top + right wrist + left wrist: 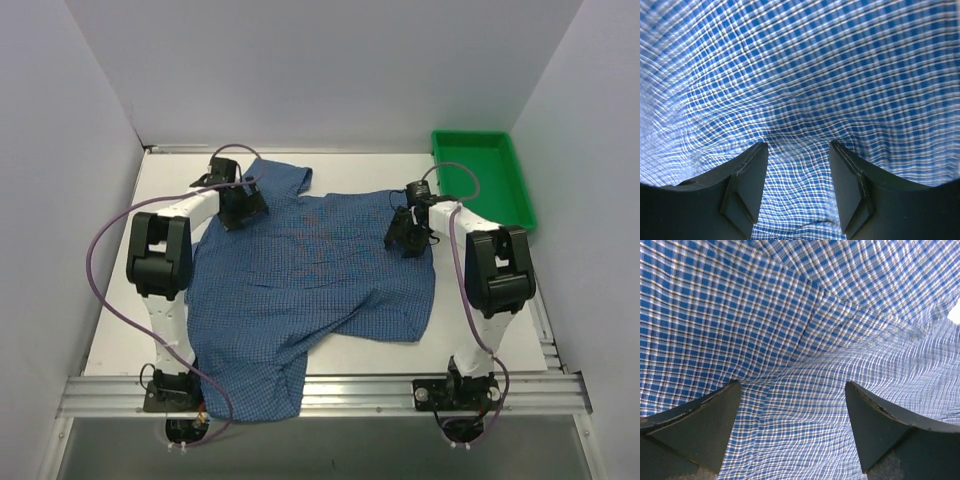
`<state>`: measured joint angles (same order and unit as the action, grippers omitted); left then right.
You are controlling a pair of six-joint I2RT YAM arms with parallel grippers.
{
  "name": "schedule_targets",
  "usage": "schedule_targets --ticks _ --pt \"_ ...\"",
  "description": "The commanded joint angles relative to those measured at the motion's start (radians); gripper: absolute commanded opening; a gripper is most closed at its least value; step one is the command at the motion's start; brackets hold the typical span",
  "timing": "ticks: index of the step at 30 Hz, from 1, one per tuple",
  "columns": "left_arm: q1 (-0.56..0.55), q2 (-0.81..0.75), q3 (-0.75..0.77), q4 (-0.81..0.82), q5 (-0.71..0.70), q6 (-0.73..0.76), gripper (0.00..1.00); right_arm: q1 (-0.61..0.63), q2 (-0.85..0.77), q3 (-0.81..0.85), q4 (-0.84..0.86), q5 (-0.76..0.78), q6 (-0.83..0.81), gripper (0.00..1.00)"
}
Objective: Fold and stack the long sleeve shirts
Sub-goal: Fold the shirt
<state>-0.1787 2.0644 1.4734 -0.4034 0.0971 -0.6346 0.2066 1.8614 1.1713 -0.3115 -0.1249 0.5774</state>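
Note:
One blue fine-checked long sleeve shirt (310, 280) lies spread and rumpled over most of the table, its near left part hanging over the front rail. My left gripper (241, 207) is down on the shirt's far left part. In the left wrist view the left gripper (792, 390) is open, its fingers (705, 425) wide apart with checked cloth (790, 315) and a seam between them. My right gripper (408, 236) is down on the shirt's far right part. In the right wrist view the right gripper (797, 146) is open over puckered cloth (805, 75). Collar and buttons do not show.
A green tray (520, 190) stands at the back right corner, just beyond the right arm. White walls close in the left, back and right. An aluminium rail (360, 390) runs along the table's near edge by the arm bases.

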Motion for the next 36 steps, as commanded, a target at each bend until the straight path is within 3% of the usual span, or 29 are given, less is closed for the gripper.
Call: schedule_targets --ticks 1,9,14,18,23,26,31,36 --pt "0.054 0.1 0.051 -0.037 -0.002 -0.02 0.97 -0.058 0.103 0.123 -0.026 0.014 -0.014 0.53" --pt "0.123 0.185 0.226 -0.052 0.056 -0.037 0.97 -0.082 0.211 0.419 -0.093 0.03 -0.093 0.55" --pt "0.116 0.016 0.214 -0.051 0.078 0.006 0.97 -0.024 0.061 0.403 -0.12 0.089 -0.166 0.56" --pt "0.091 -0.188 0.098 -0.066 0.024 0.046 0.97 0.048 -0.08 0.233 -0.132 0.122 -0.172 0.56" --pt "0.047 -0.459 -0.198 -0.084 -0.085 0.059 0.98 0.111 -0.228 0.022 -0.13 0.136 -0.096 0.56" --pt "0.01 -0.536 -0.35 -0.084 -0.089 0.065 0.98 0.12 -0.286 -0.106 -0.097 0.133 -0.073 0.55" --pt "-0.013 -0.526 -0.482 -0.054 -0.082 0.036 0.97 0.119 -0.274 -0.177 -0.055 0.09 -0.076 0.55" --pt "-0.002 -0.422 -0.509 -0.022 -0.12 -0.004 0.97 0.097 -0.197 -0.182 -0.009 0.085 -0.071 0.55"
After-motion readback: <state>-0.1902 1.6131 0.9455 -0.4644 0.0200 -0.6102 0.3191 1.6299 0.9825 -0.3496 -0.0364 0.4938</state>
